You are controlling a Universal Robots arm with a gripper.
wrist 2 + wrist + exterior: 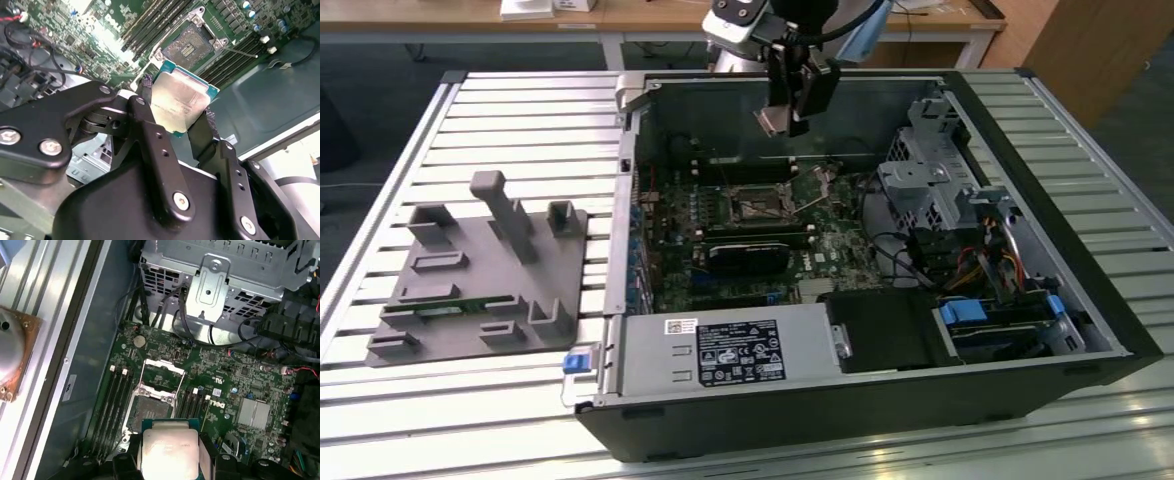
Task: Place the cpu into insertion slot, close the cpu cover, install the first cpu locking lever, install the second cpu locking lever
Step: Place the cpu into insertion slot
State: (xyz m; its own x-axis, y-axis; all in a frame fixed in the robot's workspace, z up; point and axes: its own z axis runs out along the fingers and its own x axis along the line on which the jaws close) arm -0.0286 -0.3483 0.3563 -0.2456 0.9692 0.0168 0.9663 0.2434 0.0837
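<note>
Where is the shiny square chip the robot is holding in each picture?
Exterior view: the cpu is held high over the open computer case.
Second wrist view: the cpu sits pinched between the black fingers, the insertion slot beyond it.
First wrist view: the cpu is right beside the insertion slot.
Shared landmark: the empty insertion slot, on the green board.

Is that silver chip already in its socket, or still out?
Out. The cpu is clamped between the jaws, apart from the insertion slot, which lies bare.
</note>
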